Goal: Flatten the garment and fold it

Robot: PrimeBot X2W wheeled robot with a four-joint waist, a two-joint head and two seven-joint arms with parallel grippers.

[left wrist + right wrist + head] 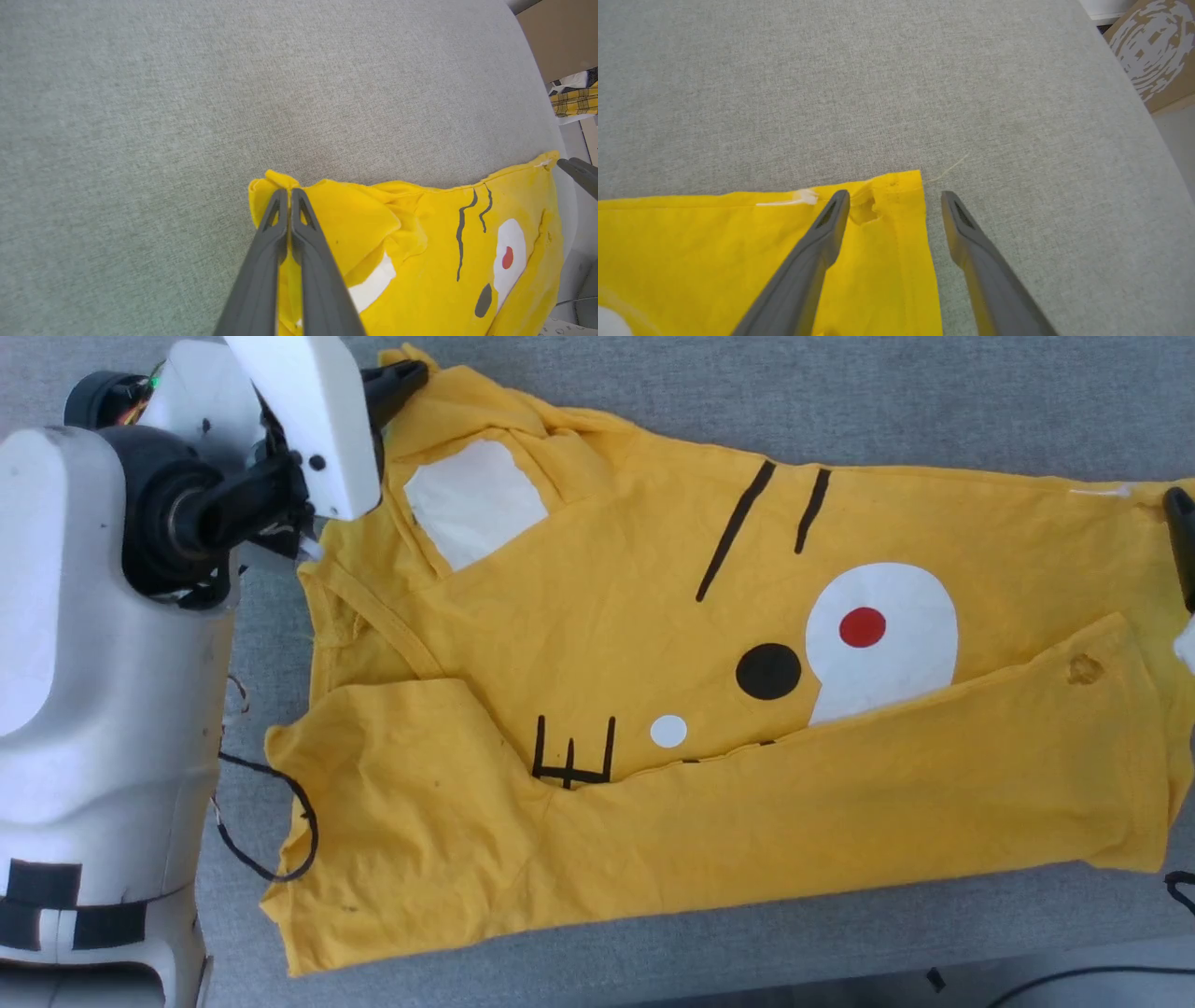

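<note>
One garment [420,261] corner pinched, grey surface [187,93] beyond

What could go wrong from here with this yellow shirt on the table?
1. The left gripper pinches one corner of the garment while the right gripper stands open; pulling now could drag it askew.
2. A small hole lies beside that open gripper; closing there might tear it wider.
3. The near flap lies folded over the print; folding on may set creases.
</note>
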